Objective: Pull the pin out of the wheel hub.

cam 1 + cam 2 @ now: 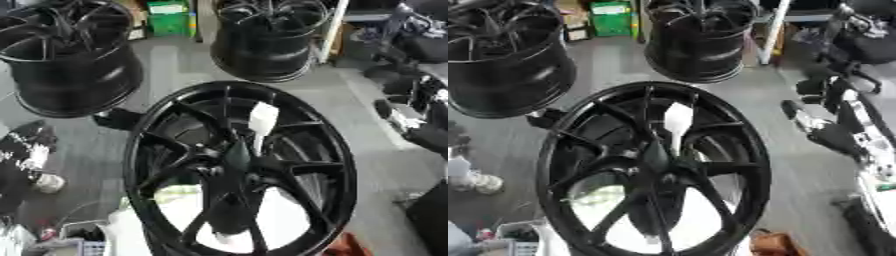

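Note:
A big black wheel hub [241,170] stands tilted in the middle, its spokes facing me. A white oblong piece, seemingly the pin [262,120], sticks up between the spokes just above the hub's centre. Nothing touches it. A dark shape with pale specks at the left edge looks like my left hand [31,145], well away from the hub's rim. My right hand [802,112] and its black and silver arm hang at the right, a short gap from the rim and clear of the pin.
Two more black wheels stand behind, one at the far left [66,55] and one at the top centre [262,40]. A green box [168,17] sits beyond them. A white shoe [48,182] is on the grey floor at the left.

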Action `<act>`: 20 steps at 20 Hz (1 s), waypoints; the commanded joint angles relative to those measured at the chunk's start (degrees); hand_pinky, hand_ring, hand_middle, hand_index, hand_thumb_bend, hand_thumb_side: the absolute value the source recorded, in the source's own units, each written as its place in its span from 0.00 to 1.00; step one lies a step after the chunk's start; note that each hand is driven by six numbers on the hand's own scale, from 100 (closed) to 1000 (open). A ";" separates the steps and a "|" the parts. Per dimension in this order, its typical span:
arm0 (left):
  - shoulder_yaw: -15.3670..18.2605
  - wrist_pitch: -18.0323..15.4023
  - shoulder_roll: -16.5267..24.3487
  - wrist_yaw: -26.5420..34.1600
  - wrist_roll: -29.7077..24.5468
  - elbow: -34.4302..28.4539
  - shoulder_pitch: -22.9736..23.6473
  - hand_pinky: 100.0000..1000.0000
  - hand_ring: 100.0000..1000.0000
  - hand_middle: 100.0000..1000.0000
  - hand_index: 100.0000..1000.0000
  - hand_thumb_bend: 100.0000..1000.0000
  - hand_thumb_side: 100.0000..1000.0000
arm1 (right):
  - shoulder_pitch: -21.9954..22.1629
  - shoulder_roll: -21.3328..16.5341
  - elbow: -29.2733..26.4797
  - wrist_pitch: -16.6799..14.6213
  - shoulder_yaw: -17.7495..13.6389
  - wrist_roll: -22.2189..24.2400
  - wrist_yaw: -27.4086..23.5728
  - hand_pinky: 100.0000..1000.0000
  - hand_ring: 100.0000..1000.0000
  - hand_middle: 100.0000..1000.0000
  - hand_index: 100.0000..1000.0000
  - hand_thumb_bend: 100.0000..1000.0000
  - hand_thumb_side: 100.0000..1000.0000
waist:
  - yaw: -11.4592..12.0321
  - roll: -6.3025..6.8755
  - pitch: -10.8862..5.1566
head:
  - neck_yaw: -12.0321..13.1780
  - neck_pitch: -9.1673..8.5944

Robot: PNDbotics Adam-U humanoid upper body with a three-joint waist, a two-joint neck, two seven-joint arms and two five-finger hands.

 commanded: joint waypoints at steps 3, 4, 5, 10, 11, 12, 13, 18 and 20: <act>-0.25 -0.11 1.00 -0.33 -0.63 -1.05 -0.49 0.73 0.68 0.65 0.77 0.27 0.51 | -4.40 -8.17 1.12 -1.65 3.25 4.93 2.05 0.74 0.70 0.66 0.91 0.43 0.35 | -0.04 -0.16 -0.69 | -0.03 0.28; -0.28 -0.10 1.04 -0.34 -0.66 -1.04 -0.45 0.73 0.68 0.65 0.77 0.27 0.51 | -5.44 -9.72 1.41 -2.01 4.12 5.94 1.88 0.74 0.70 0.66 0.91 0.42 0.35 | -0.08 -0.19 -0.76 | 0.00 0.28; -0.32 -0.08 1.06 -0.34 -0.69 -1.02 -0.42 0.73 0.68 0.65 0.77 0.27 0.51 | -6.46 -11.23 1.61 -2.36 4.92 6.94 1.63 0.74 0.70 0.66 0.91 0.42 0.34 | -0.10 -0.21 -0.82 | 0.03 0.28; -0.61 -0.03 1.30 -0.31 -0.78 -0.99 -0.37 0.72 0.68 0.65 0.77 0.23 0.52 | -11.76 -16.79 1.94 -3.44 8.72 11.84 -0.48 0.75 0.72 0.68 0.92 0.38 0.33 | -0.22 -0.35 -1.12 | 0.19 0.28; -0.68 -0.03 1.35 -0.31 -0.80 -0.98 -0.35 0.71 0.68 0.65 0.77 0.22 0.52 | -12.89 -17.65 1.77 -3.63 9.66 12.78 -0.78 0.76 0.72 0.69 0.92 0.38 0.33 | -0.18 -0.38 -1.20 | 0.15 0.28; -0.73 -0.03 1.38 -0.31 -0.81 -0.98 -0.35 0.71 0.68 0.65 0.77 0.22 0.52 | -14.11 -18.35 1.65 -3.78 10.69 13.74 -1.07 0.76 0.72 0.69 0.92 0.37 0.33 | -0.17 -0.41 -1.25 | 0.16 0.28; -0.78 -0.04 1.41 -0.32 -0.82 -0.99 -0.35 0.72 0.67 0.64 0.76 0.22 0.52 | -15.26 -18.92 1.55 -3.90 11.63 14.65 -1.35 0.76 0.73 0.69 0.92 0.36 0.32 | -0.14 -0.43 -1.30 | 0.19 0.28; -1.13 -0.15 1.51 -0.43 -1.30 -0.99 -0.33 0.72 0.67 0.64 0.76 0.21 0.52 | -21.27 -20.85 1.12 -4.37 17.16 19.58 -2.67 0.78 0.77 0.73 0.94 0.32 0.28 | 0.13 -0.55 -1.44 | 0.17 0.28; -1.24 -0.17 1.53 -0.45 -1.46 -0.98 -0.36 0.71 0.67 0.64 0.76 0.21 0.52 | -23.41 -21.11 1.16 -4.56 19.32 21.66 -2.71 0.79 0.78 0.76 0.94 0.30 0.28 | 0.31 -0.62 -1.44 | 0.13 0.28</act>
